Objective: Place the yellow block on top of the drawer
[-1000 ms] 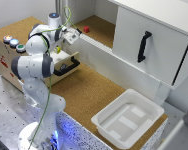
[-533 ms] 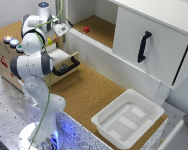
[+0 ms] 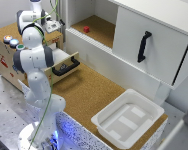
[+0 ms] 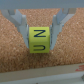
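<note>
Item: yellow block [image 4: 39, 39], a small cube lettered in black, pinched between the two fingers [image 4: 21, 26] of the gripper [image 4: 40, 31], centre of the wrist view, cork surface directly beneath it. Whether it touches the cork cannot be told.

Item: drawer [image 3: 31, 55], upper left of the exterior view, cork top, black bar handle [image 3: 66, 66] pulled open, coloured buttons [image 3: 13, 42] at its far left. The arm's wrist hangs over this top (judged: cork lies straight below the fingers, so only a short lowering and release remains).

Only the wrist view shows the block; only the exterior view shows the red cube [image 3: 86, 29] and white tray [image 3: 125, 119].
</note>
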Motion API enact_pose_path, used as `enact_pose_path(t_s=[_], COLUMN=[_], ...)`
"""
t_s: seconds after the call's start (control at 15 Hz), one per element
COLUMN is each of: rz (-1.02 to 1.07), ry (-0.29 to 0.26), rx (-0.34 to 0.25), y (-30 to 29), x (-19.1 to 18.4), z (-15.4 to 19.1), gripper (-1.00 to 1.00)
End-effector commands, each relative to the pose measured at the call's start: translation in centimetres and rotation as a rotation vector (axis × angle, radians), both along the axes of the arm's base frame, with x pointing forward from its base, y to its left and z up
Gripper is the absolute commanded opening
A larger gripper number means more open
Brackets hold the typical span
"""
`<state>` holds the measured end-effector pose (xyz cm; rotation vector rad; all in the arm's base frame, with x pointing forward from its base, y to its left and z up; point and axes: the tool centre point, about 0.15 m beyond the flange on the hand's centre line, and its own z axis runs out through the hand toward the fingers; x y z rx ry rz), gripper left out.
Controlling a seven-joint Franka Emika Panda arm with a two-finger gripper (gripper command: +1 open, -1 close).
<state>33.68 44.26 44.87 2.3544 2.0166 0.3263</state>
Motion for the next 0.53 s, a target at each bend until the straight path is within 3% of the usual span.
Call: enact_pose_path(t_s=[0.0, 0.47], rz=[-0.054, -0.113], ry=[0.016, 0.002], rx=[-0.136, -0.099], y=[2.5, -2.3], x=[0.8, 0.0], z=[2.9, 4.2], gripper=[1.0, 1.0])
